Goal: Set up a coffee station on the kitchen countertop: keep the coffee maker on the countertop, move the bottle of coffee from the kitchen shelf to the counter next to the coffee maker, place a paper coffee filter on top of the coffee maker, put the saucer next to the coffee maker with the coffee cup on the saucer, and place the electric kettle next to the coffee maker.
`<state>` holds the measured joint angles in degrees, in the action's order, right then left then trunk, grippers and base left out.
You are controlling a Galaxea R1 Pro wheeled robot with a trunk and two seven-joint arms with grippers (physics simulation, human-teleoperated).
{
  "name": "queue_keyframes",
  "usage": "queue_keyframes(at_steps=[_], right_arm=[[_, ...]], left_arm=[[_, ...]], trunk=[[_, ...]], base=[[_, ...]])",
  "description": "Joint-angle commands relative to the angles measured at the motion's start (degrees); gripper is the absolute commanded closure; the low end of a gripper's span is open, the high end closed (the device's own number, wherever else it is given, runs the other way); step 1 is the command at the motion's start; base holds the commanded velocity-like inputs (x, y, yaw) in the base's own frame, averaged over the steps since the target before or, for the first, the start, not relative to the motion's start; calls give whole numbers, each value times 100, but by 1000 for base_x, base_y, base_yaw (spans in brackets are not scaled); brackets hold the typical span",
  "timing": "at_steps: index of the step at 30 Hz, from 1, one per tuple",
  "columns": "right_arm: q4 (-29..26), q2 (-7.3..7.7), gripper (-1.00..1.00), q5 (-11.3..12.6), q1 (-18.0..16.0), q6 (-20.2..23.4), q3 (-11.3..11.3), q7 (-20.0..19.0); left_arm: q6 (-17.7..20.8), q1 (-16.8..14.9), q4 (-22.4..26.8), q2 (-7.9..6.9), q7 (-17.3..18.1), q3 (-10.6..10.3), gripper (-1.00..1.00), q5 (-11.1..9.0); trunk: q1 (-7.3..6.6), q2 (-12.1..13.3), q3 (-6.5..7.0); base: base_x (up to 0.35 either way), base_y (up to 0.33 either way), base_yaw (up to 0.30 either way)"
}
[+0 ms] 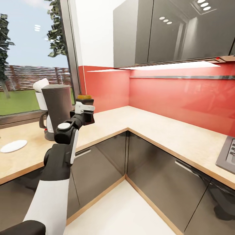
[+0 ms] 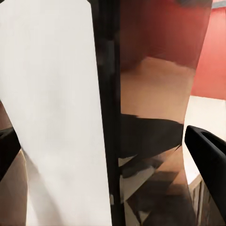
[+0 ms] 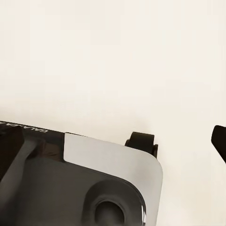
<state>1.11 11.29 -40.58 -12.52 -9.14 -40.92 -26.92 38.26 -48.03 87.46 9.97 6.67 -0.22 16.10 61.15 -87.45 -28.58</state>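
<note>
Item, bottle of coffee (image 1: 84,97): we find it at the tip of our left gripper (image 1: 85,109), its yellow-gold cap showing just above the fingers, over the kitchen countertop (image 1: 137,122) near the wall edge, just beside the coffee maker (image 1: 57,104). The fingers pinch it. Item, saucer (image 1: 13,146): flat near the countertop's front edge, beyond the coffee maker. Right gripper, one dark fingertip (image 3: 219,141) over pale floor; state not determinable.

Home kitchen, L-shaped wood-grain countertop (image 1: 156,125), glossy grey cabinets (image 1: 169,29), red backsplash (image 1: 182,98), coffee maker (image 1: 57,104), garden window (image 1: 32,49)
</note>
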Motion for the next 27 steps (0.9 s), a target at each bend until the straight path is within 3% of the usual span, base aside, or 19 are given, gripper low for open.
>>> queue_keyframes(at_steps=[1,4,6,7,11,21,27], right_arm=[[11,5,-100,-55,-5,-26,-48,-6],[10,5,-100,-55,-5,-26,-48,-3],[11,5,-100,-55,-5,-26,-48,-4],[11,5,-100,-55,-5,-26,-48,-2],[11,5,-100,-55,-5,-26,-48,-3],[12,5,-100,-55,-5,-26,-48,-3],[12,5,-100,-55,-5,-26,-48,-5]], left_arm=[[24,-5,-97,3,48,6,100,202],[-15,-5,-271,3,-89,5,100,236],[-244,-5,-454,3,-520,5,100,223],[-641,-5,-700,3,-959,5,100,117],[-1109,-5,-1187,3,-1396,5,100,-193],[-1802,-5,-1983,3,-1475,-52,100,-247],[-1828,-5,-2074,3,-1477,-64,100,-248]], trunk=[[0,-4,-6],[0,-4,-6],[0,-4,-6],[0,-4,-6],[0,-4,-6],[0,-4,-6],[0,-4,-6]], base=[[0,0,4],[0,0,2],[0,0,0],[0,0,0],[0,0,0],[0,0,0],[63,-40,0]])
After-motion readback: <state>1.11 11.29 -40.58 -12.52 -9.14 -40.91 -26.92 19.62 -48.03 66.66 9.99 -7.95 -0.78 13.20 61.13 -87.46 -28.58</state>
